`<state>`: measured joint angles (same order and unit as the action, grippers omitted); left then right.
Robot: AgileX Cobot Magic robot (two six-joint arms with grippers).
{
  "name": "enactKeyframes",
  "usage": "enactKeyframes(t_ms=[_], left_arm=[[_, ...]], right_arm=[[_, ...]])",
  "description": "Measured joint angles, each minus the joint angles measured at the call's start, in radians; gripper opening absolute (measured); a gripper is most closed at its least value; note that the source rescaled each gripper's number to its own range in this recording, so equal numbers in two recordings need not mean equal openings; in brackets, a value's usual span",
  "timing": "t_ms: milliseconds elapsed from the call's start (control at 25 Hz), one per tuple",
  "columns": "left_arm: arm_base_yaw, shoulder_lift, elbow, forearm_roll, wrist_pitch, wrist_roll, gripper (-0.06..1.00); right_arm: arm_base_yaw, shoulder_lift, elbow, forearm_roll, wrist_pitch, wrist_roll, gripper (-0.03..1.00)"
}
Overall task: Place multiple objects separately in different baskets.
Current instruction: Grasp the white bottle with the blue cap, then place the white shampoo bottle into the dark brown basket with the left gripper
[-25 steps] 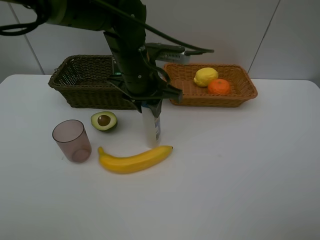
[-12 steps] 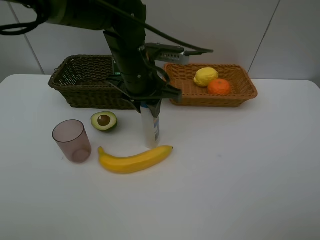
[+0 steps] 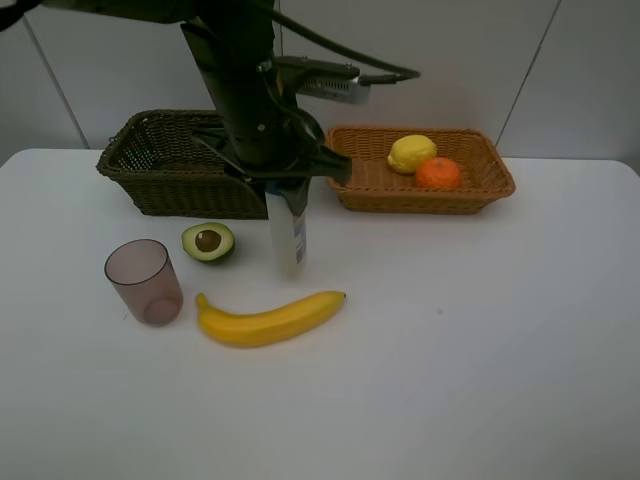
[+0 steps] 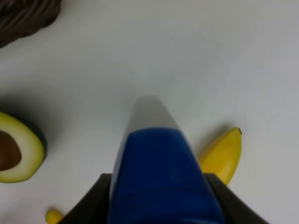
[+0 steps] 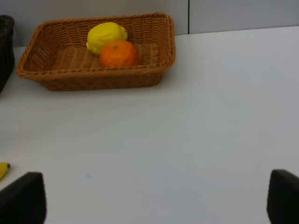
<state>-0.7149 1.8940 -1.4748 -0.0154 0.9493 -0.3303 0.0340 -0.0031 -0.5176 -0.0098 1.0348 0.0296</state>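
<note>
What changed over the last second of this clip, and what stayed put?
The left gripper, shut on the white blue-capped bottle, has carried it up and a little left, toward the dark basket; it now looks clear of the table. Nothing was let go. The banana, halved avocado and mauve cup stayed put, as did the lemon and orange in the tan basket.

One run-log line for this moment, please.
left gripper: gripping bottle | right gripper: open | lemon, orange: in tan basket
</note>
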Motion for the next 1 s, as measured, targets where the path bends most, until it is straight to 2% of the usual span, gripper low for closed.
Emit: enactKeyframes(t_ms=[240, 440, 560, 840, 1000], left_arm=[[0.002, -0.048, -0.041, 0.023, 0.099, -0.002, 0.49], [0.002, -0.064, -0.147, 0.106, 0.226, -0.003, 0.49], [0.002, -0.07, -0.207, 0.19, 0.273, -0.003, 0.49], [0.002, -0.071, -0.283, 0.433, 0.278, 0.001, 0.49], [0.02, -0.071, -0.288, 0.509, 0.281, 0.005, 0.49]], right_arm=[[0.0, 0.0, 0.0, 0.0, 0.0, 0.0, 1.0], [0.0, 0.0, 0.0, 0.0, 0.0, 0.0, 1.0], [0.0, 0.0, 0.0, 0.0, 0.0, 0.0, 1.0], [0.0, 0.0, 0.0, 0.0, 0.0, 0.0, 1.0], [0.0, 0.0, 0.0, 0.001, 0.0, 0.0, 1.0]])
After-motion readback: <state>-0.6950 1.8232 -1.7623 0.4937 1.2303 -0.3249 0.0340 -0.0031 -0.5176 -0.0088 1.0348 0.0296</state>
